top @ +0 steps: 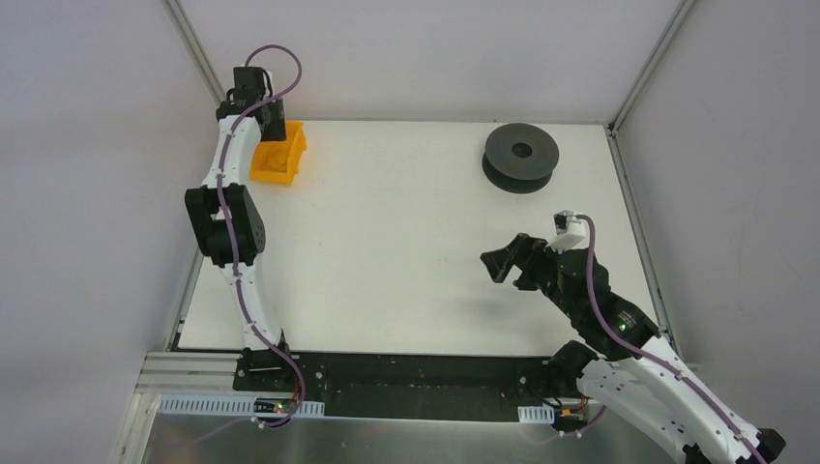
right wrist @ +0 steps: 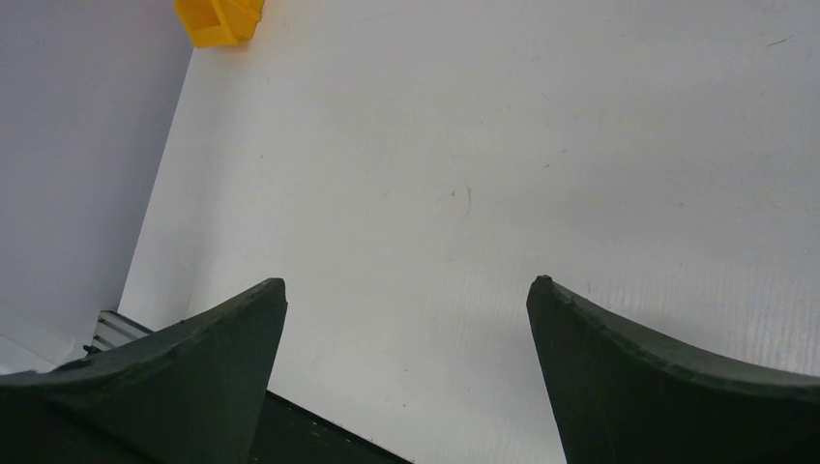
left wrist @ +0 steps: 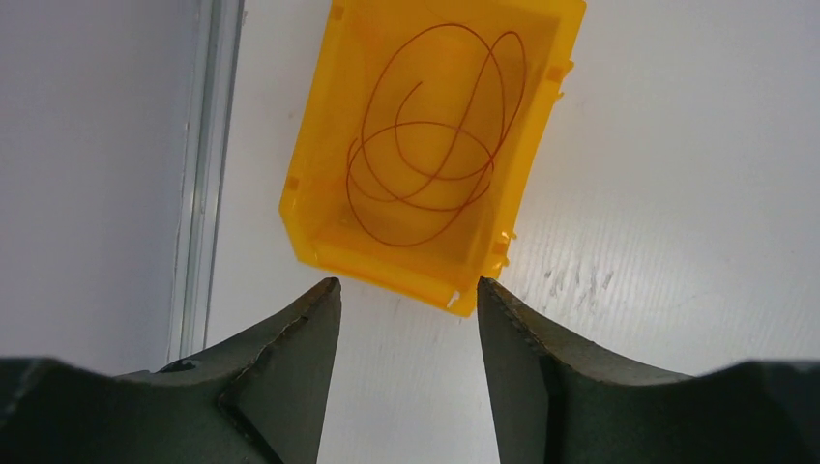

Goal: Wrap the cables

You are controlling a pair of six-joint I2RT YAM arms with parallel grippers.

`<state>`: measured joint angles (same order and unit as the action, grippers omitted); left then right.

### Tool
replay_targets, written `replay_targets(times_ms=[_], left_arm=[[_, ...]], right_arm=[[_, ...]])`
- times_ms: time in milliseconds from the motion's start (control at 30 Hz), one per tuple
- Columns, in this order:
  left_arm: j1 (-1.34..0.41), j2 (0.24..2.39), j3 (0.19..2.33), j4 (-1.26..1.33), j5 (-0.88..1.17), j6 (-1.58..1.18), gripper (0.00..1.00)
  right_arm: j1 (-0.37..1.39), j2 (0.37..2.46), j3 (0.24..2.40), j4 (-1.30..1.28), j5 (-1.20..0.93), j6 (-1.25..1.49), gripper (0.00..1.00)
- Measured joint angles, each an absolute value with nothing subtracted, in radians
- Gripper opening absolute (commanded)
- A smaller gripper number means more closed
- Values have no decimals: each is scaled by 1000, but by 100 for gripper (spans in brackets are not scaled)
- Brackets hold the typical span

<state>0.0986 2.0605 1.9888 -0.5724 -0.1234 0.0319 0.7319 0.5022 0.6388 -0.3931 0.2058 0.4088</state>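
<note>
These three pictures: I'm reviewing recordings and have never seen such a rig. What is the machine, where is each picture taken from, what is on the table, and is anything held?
The machine is two robot arms bolted at the near edge of a white table. The wide picture looks down from above and behind them. The other two come from cameras on the wrists; the dark wedges at the bottom are each arm's own fingers.

The left gripper hovers over an orange bin at the far left corner. Inside lies a thin reddish wire in loose loops. A dark grey spool sits at the far right.

The right gripper hangs wide open over bare table. Neither gripper holds anything; the left one's fingers are apart too.
</note>
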Motion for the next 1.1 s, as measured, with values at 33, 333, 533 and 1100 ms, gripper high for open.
replay_targets(times_ms=[33,333,533,1100], left_arm=[[101,2093,2014,-572,-110,41,52],[152,2356,2230,-569,12,43,49],[185,2476,2318,-551,76,9,48],[196,2573,2328,-516,152,-7,13]], right_arm=[[732,508,639,-393,210,408,99],[732,578,640,-419,196,444,99],[732,565,640,-423,186,532,99],[732,551,641,-469,223,579,99]])
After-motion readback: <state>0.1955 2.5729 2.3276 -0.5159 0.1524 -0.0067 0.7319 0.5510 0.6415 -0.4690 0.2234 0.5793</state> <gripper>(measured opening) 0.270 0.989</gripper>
